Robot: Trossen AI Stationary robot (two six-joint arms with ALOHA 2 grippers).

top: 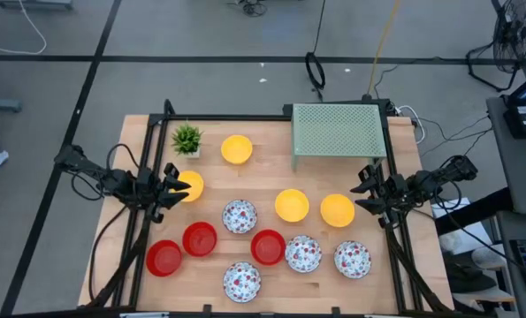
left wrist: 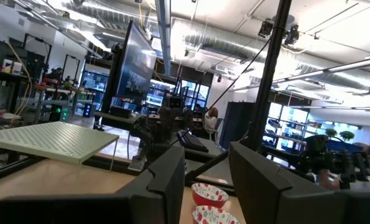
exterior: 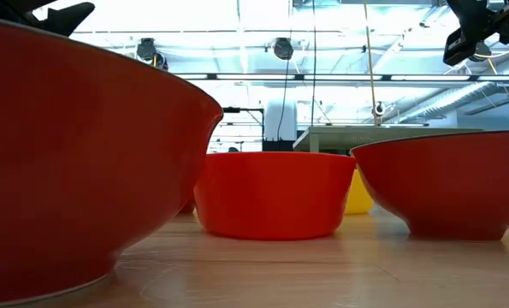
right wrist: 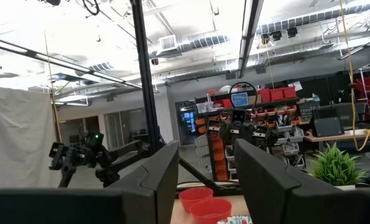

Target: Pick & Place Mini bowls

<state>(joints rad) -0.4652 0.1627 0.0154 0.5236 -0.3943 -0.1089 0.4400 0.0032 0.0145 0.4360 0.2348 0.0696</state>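
Note:
Several mini bowls stand upright on their bases on the wooden table (top: 271, 172). Yellow ones (top: 291, 205) are mid-table, red ones (top: 200, 238) and white floral ones (top: 303, 254) are nearer the near edge. Three red bowls (exterior: 275, 195) fill the low view. My left gripper (top: 179, 186) (left wrist: 206, 180) is open and hovers level at the table's left, over the edge of a yellow bowl (top: 192, 187). My right gripper (top: 366, 191) (right wrist: 206, 180) is open and hovers level at the right, beside another yellow bowl (top: 337, 210).
A pale green perforated shelf (top: 338, 131) stands at the far right of the table. A small green potted plant (top: 186, 139) stands at the far left, next to a yellow bowl (top: 237, 149). A black frame (top: 156, 159) runs along the table's sides.

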